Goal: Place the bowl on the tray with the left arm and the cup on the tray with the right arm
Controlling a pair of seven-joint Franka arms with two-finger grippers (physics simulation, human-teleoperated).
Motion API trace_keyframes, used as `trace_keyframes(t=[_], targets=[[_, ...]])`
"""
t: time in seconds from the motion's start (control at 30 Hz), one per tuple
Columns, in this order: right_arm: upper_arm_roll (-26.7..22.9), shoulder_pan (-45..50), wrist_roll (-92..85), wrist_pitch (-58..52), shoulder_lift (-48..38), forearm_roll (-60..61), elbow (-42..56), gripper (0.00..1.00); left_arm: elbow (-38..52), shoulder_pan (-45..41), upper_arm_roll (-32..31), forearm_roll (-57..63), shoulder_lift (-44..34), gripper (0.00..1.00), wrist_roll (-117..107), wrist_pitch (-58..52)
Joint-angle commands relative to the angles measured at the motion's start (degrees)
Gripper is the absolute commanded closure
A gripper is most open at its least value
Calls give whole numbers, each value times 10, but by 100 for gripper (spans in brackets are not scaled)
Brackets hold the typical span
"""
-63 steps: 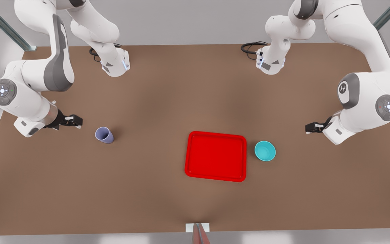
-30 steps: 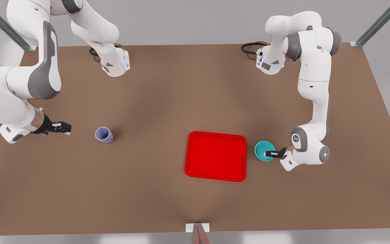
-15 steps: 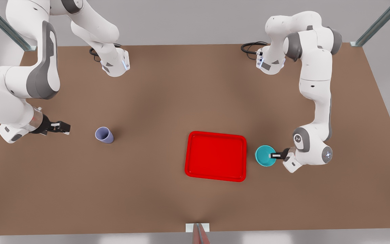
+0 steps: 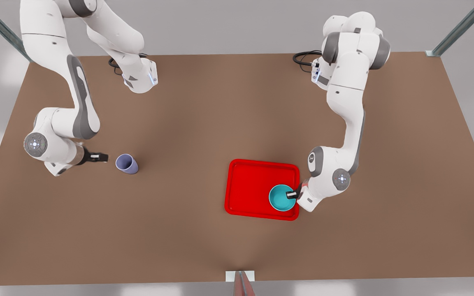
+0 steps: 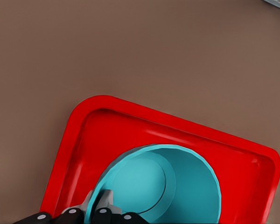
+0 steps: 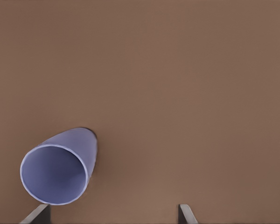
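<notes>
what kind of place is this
Likely a simulated robot test bench: a bare brown table, metal frame struts at its corners, and just a red tray, bowl and cup.

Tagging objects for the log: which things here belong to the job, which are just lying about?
Job: bowl, gripped at its rim by the left gripper over the tray; cup on the table, right gripper open beside it.

Just there: table; black cables at the far edge.

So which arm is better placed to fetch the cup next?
Right. The right gripper sits open beside the cup on the table, while the left gripper is shut on the bowl over the tray.
</notes>
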Motion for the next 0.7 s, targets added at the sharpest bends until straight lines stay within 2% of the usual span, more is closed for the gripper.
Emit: trace_keyframes(t=[0.0, 0.1, 0.17, 0.3, 0.33, 0.37, 0.67], targets=[[0, 4, 0, 1, 0, 1, -3, 0, 0, 0, 0, -73, 3, 79, 2, 0], [0, 10, 2, 30, -1, 9, -32, 0, 0, -7, -2, -78, 14, 79, 3, 0], [0, 18, 12, 13, 19, 21, 16, 0, 0, -8, -2, -78, 22, 79, 2, 0], [1, 43, 14, 15, 29, 21, 21, 0, 0, -7, -2, -78, 23, 79, 2, -1], [1, 42, 14, 18, 34, 21, 22, 0, 0, -7, -2, -78, 24, 23, 6, 0], [1, 43, 14, 21, 36, 22, 22, 0, 0, -8, -2, -78, 25, 0, 3, 0], [1, 37, 24, 23, 66, 42, 18, 0, 15, 4, 3, -75, 25, 0, 7, -2]])
